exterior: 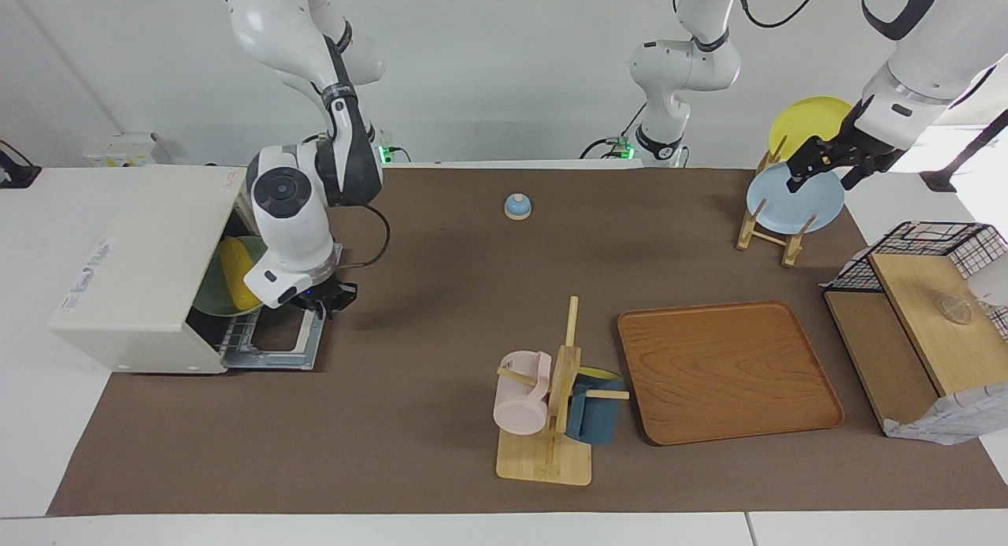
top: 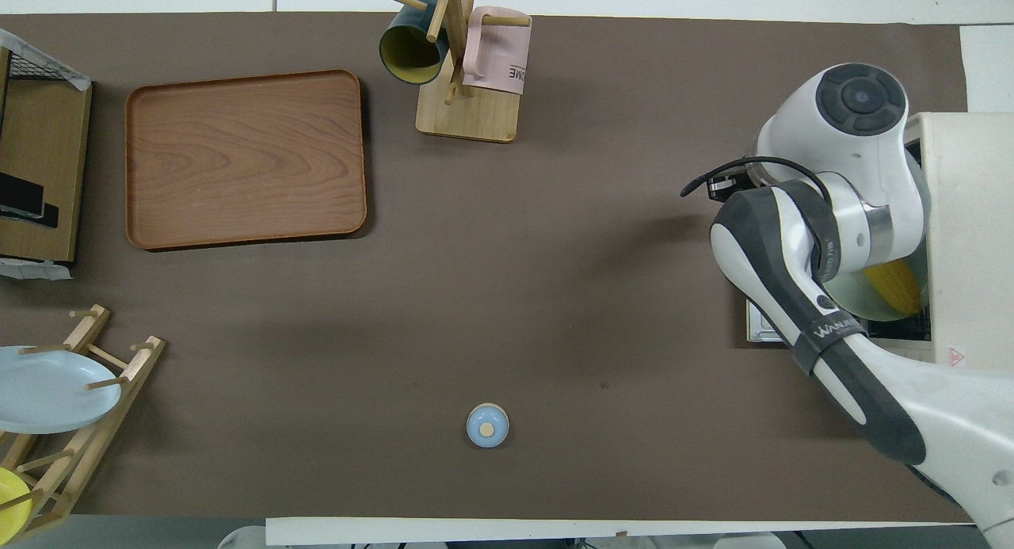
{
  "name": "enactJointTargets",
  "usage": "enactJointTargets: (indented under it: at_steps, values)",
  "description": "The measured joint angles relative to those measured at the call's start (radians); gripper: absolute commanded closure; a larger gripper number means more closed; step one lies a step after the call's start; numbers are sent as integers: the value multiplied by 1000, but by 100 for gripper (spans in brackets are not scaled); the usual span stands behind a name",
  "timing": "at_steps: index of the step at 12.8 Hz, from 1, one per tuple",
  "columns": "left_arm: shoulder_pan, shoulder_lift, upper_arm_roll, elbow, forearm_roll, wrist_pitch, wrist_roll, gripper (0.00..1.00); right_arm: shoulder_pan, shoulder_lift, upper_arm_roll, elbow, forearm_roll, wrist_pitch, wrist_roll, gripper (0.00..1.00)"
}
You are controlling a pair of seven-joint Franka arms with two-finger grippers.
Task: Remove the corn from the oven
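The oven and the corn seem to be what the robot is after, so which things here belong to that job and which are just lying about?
Part of the job:
- oven, door down
- corn, on a green plate inside the oven
- right gripper, over the open door
- left gripper, waiting

Just lying about:
- wooden tray
- mug tree with pink mug and blue mug
- plate rack
- bell

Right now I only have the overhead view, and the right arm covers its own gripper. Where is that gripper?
Observer: The right gripper hangs over the oven's opened door, outside the opening.
Operator: Does it have the corn?
Observer: No. The corn lies on a green plate inside the oven, apart from the gripper.
Operator: And the left arm?
Observer: The left gripper waits over the blue plate in the wooden rack.
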Motion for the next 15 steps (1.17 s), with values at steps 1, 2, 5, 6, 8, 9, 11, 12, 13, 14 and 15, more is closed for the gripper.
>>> enactJointTargets:
  at_steps: [1, 2, 5, 6, 8, 9, 11, 12, 13, 14, 15]
  values:
    - [0, 0, 0, 0, 0, 0, 0, 0, -26, -23, -1, -1, 0, -51, 0, 40]
    - [0, 0, 0, 0, 0, 0, 0, 0, -53, -37, -2, -5, 0, -80, -1, 40]
    - [0, 0, 0, 0, 0, 0, 0, 0, -103, -44, -3, -39, 1, -84, -4, 42]
    - [0, 0, 0, 0, 0, 0, 0, 0, -109, -45, -3, -55, 1, -77, -4, 45]
    - [0, 0, 0, 0, 0, 0, 0, 0, -113, -48, -3, -97, 1, -23, -4, 62]
    - [0, 0, 0, 0, 0, 0, 0, 0, -113, -50, -3, -111, 1, -6, -9, 83]
    - [0, 0, 0, 0, 0, 0, 0, 0, -113, -53, -3, -125, 0, 2, -73, 100]
    - [0, 0, 0, 0, 0, 0, 0, 0, -110, -56, -3, -125, 0, 0, -102, 100]
    - [0, 0, 0, 0, 0, 0, 0, 0, -99, -63, -2, -123, 0, -8, -109, 100]
    - [0, 0, 0, 0, 0, 0, 0, 0, -74, -69, -1, -115, -1, -21, -105, 100]
    - [0, 0, 0, 0, 0, 0, 0, 0, -36, -73, 0, -94, -1, -47, -81, 100]
